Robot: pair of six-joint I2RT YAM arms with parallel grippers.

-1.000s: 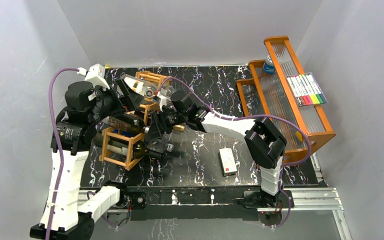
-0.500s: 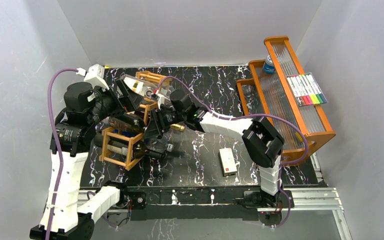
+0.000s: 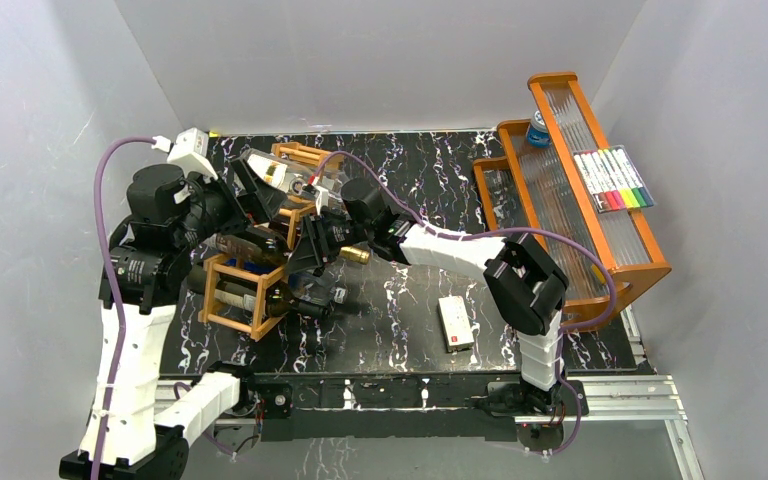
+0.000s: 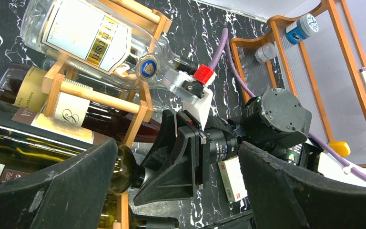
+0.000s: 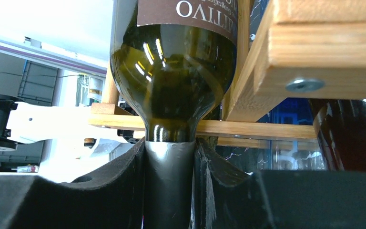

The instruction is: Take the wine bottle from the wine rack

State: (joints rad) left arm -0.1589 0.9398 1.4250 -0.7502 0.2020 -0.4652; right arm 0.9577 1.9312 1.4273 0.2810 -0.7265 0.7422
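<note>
Both right fingers (image 5: 100,191) are pinching the neck of the dark green wine bottle (image 5: 171,71) from either side, just below its shoulder, closed tight on the glass. That bottle is lying in an open dip on top of the wine rack (image 5: 286,52) with no bars over its body, and the rack is standing on the table (image 3: 400,300). Above it the left fingers (image 4: 52,191) are gaping wide and holding nothing, looking down on 1 clear bottle (image 4: 86,43) that is resting on top of the rack.
</note>
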